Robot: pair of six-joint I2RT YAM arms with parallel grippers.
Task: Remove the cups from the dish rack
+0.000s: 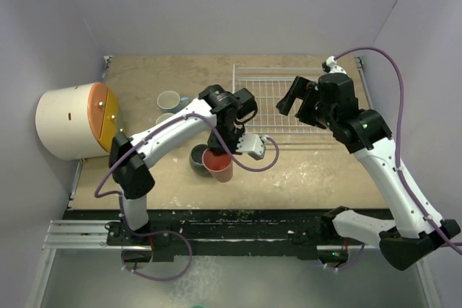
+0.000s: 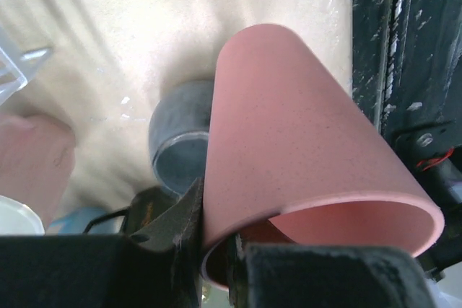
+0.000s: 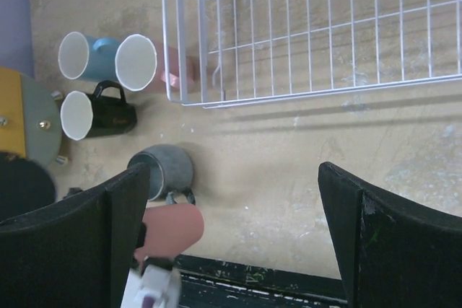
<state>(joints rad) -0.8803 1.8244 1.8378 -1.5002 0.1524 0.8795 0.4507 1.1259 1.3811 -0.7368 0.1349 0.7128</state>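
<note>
salmon-red tumbler [image 2: 303,142], rim between left fingers [image 2: 182,216]

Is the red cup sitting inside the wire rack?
No, the left gripper holds the red cup beside the grey mug, outside the rack.

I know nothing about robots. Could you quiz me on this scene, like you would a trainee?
1. True or false: the black mug stands outside the dish rack.
2. What does the left gripper hold? A) a spoon B) the salmon tumbler C) nothing
3. Fill in: the right gripper is ___ (open or shut).
Key: 1 true; 2 B; 3 open.
</note>
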